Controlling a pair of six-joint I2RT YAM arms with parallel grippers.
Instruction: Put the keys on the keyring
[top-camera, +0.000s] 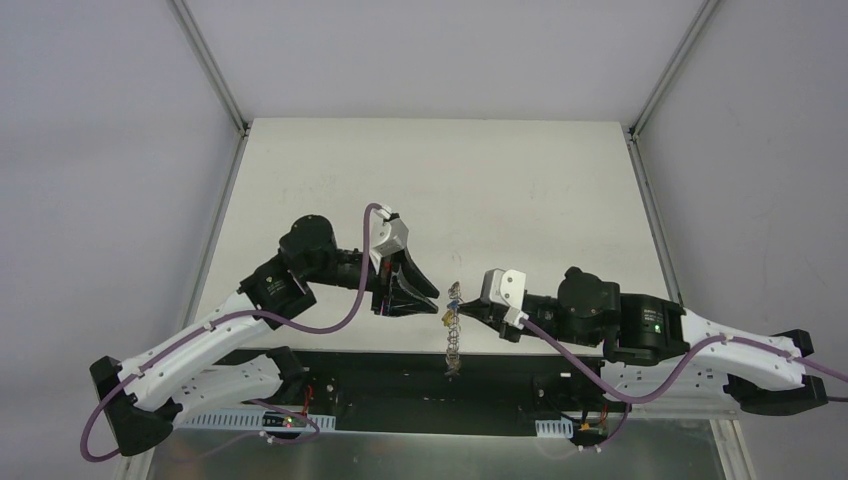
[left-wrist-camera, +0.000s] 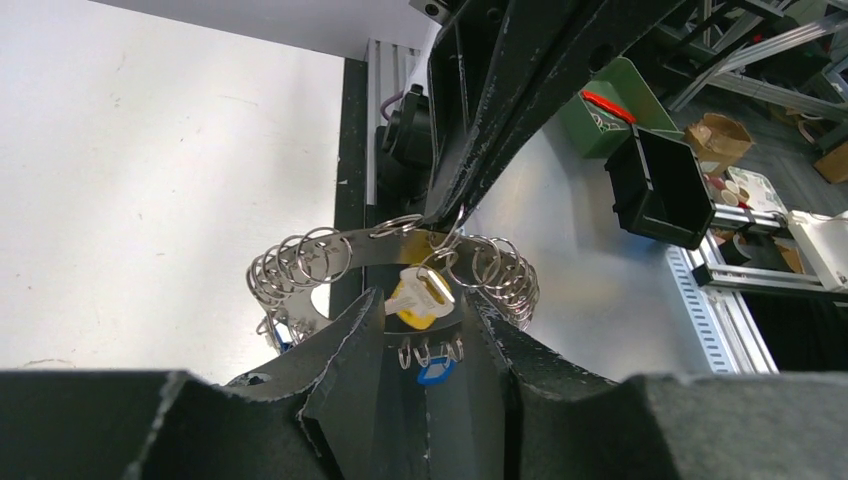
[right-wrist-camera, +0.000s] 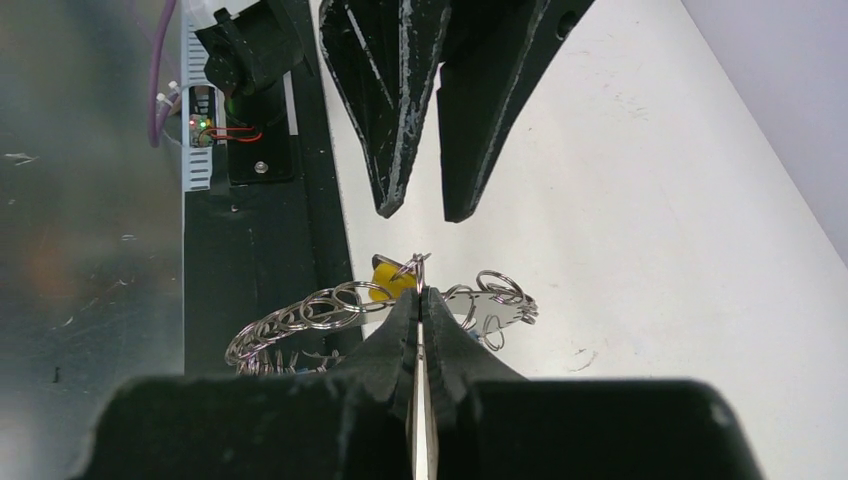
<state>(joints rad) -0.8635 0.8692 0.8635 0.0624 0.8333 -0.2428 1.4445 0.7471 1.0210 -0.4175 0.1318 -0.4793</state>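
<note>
The keyring (top-camera: 455, 335) hangs over the table's near edge, pinched at its top by my shut right gripper (top-camera: 470, 312). In the right wrist view the right gripper (right-wrist-camera: 420, 298) is closed on a loop of the keyring (right-wrist-camera: 300, 315), and the yellow key (right-wrist-camera: 388, 278) hangs just behind its tips. My left gripper (top-camera: 437, 302) is open and faces the ring from the left. In the left wrist view the left gripper (left-wrist-camera: 422, 310) is spread either side of the yellow key (left-wrist-camera: 420, 297), gripping nothing. The blue key (left-wrist-camera: 435, 372) hangs lower on the keyring (left-wrist-camera: 300, 265).
The black base rail (top-camera: 400, 375) runs along the table's near edge under the ring. The white table (top-camera: 450, 190) stretches behind both arms. A green bin (left-wrist-camera: 610, 110) and a black bin (left-wrist-camera: 660, 190) stand off the table in the left wrist view.
</note>
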